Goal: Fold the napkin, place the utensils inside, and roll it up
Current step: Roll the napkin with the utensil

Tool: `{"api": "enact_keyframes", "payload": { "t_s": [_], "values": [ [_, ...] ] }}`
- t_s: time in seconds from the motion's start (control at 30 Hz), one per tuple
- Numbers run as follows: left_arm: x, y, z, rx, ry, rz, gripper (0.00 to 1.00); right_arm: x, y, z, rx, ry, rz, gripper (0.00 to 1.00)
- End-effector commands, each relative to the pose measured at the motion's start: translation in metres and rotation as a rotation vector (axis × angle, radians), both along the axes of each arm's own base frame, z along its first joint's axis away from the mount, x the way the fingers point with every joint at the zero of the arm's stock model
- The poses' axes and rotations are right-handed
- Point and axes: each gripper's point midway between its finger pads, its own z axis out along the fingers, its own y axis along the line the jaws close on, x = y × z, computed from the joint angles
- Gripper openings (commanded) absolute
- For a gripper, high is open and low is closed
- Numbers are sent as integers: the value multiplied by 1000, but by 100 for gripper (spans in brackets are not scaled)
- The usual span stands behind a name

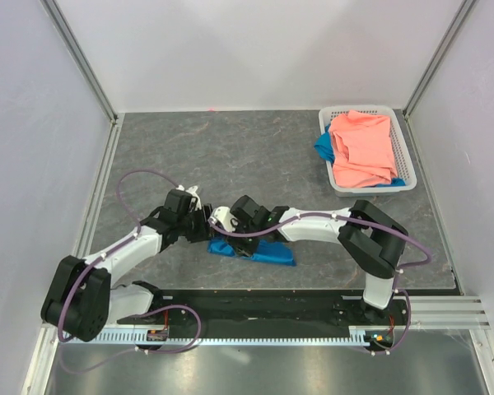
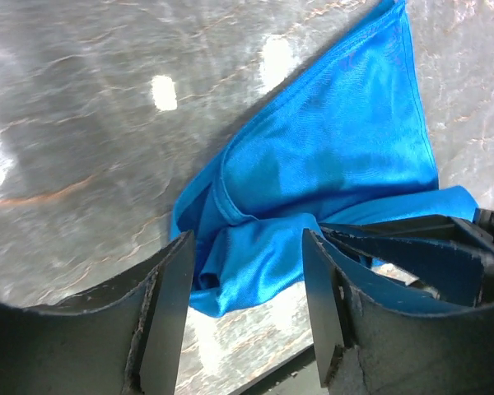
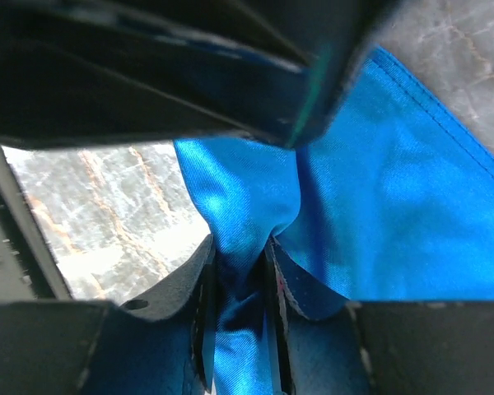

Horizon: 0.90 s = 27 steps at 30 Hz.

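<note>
We are watching the left gripper (image 2: 247, 251) straddling, jaws apart, a bunched corner of the bright blue cloth napkin (image 1: 263, 251) lying at the near middle of the grey marbled table (image 1: 230, 156), while the right gripper (image 3: 240, 257) is pinching its raised fold tight.

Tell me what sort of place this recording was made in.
Probably a lab robot cell: plain white panel walls on aluminium posts enclose a grey marbled tabletop, with two white-and-black robot arms bolted at its near edge, a white plastic basket and a bright blue cloth napkin.
</note>
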Motion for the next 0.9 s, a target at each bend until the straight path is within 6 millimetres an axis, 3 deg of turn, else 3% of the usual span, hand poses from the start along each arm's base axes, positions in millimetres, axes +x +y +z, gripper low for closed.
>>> {"api": "enact_keyframes", "payload": {
  "t_s": [0.0,0.33,0.6,0.87],
  "values": [
    [-2,16,4,51,-73,41,63,-35,-26,-31,-101,241,4,30],
    [-10,21,21,-17,-201,72,76,-34,-25,-25,-27,492,4,29],
    [-17,13,11,-51,-169,27,77,-32,-23,-19,68,704,3,29],
    [-19,-1,0,-99,-118,-18,74,-26,-26,-38,45,779,-31,29]
  ]
}}
